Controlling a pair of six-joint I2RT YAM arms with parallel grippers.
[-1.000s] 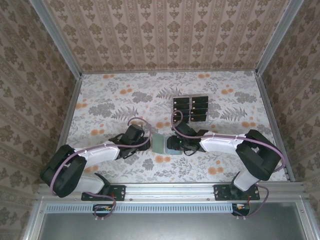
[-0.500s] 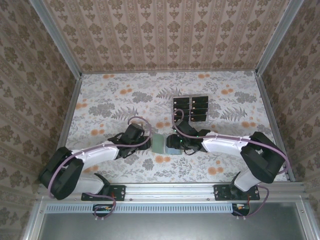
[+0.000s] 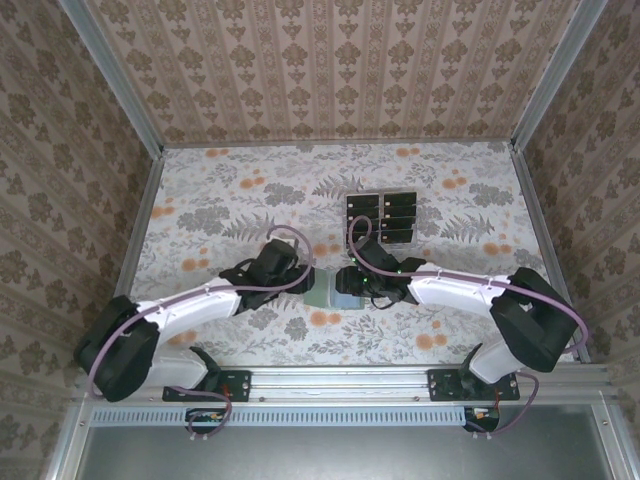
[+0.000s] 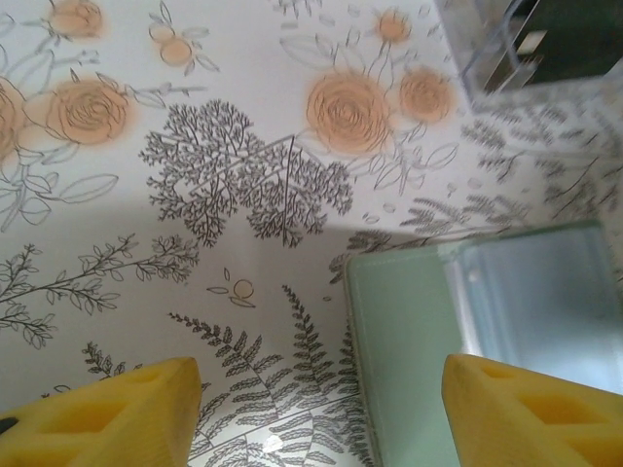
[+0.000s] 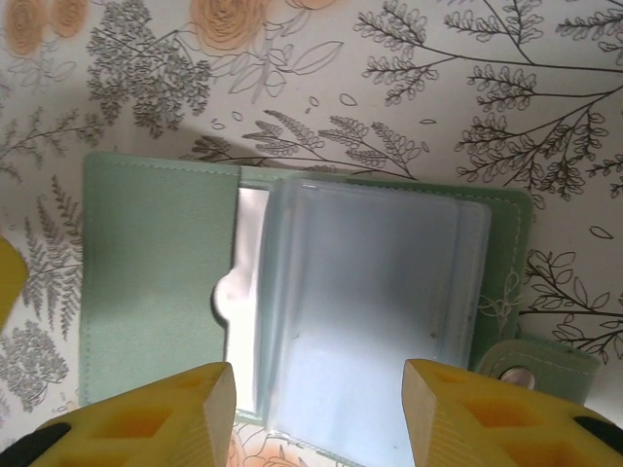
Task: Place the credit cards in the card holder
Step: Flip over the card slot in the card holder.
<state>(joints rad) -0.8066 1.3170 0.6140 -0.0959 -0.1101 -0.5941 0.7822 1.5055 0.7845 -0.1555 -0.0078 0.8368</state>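
A sage-green holder (image 3: 328, 292) lies open and flat on a floral table (image 3: 220, 200), its clear sleeves (image 5: 370, 292) facing up and its snap tab (image 5: 526, 365) splayed to one side. No card is inside it yet. The black cards (image 3: 381, 218) sit in a clear tray (image 4: 477, 58) just beyond the holder, on its far side, so the loading has not begun. The two arms meet over the holder from opposite sides. The left gripper (image 4: 321, 418) hangs at the holder's left edge with its yellow fingers (image 4: 117, 413) spread wide and nothing between them but table and the holder's cover, probably backing off to leave the case spread open. The right gripper (image 5: 316, 418) sits directly over the holder, jaws moderately apart and gripping nothing, with the sleeve stack below the gap. It may be steadying the sleeves, but whether its tips touch them cannot be told.
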